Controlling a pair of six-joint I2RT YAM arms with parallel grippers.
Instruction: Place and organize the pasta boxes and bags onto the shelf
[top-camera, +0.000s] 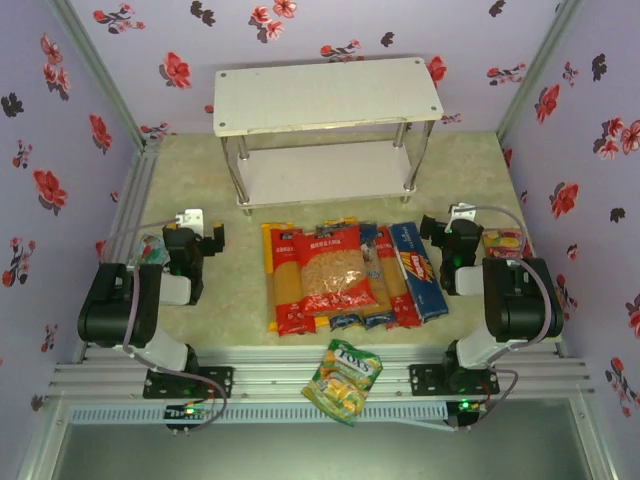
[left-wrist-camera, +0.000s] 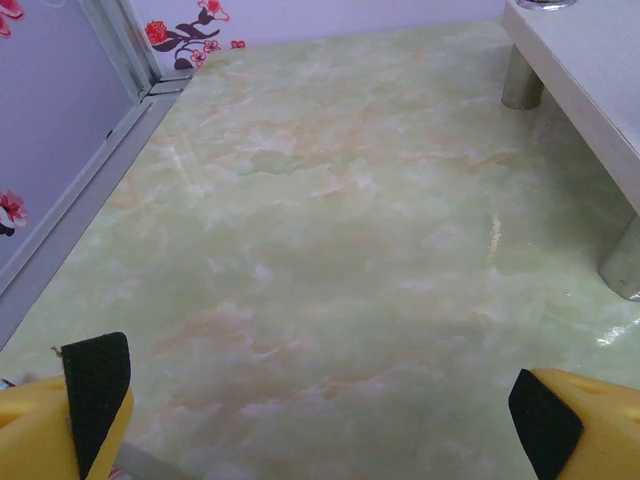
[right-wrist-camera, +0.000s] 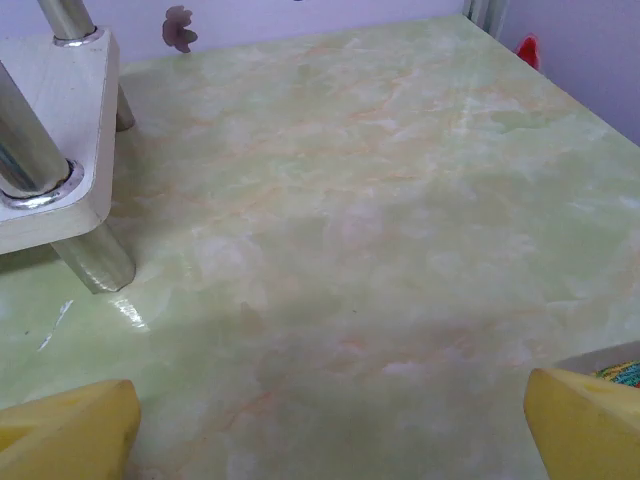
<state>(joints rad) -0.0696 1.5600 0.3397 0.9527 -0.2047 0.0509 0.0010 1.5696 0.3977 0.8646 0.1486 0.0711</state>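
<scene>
overhead camera looks down; both wrist cameras sit low, facing the shelf (top-camera: 328, 95).

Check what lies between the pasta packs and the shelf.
Nothing but a bare strip of marbled tabletop separates the pasta packs from the shelf, as the top external view shows.
</scene>
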